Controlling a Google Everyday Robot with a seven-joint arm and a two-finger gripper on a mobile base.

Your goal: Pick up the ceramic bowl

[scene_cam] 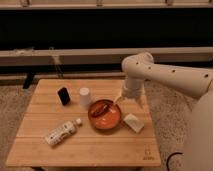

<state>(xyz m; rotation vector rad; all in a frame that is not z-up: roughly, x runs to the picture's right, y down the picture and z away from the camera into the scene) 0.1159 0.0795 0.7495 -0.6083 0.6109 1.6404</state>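
Note:
The ceramic bowl (106, 116) is a round, shallow, glossy orange-brown dish near the middle-right of the wooden table (40, 145). A dark red-brown reflection or object shows inside its far left part. My white arm comes in from the right, and my gripper (119, 99) hangs well above the bowl and to its right. The fingers point down to the right of the bowl.
A small white upside-down cup (85, 97) and a black object (63, 95) stand left of the bowl. A white bottle (62, 132) lies on its side at the front left. A pale rectangular block (133, 122) lies right of the bowl. A wall ledge runs behind the table.

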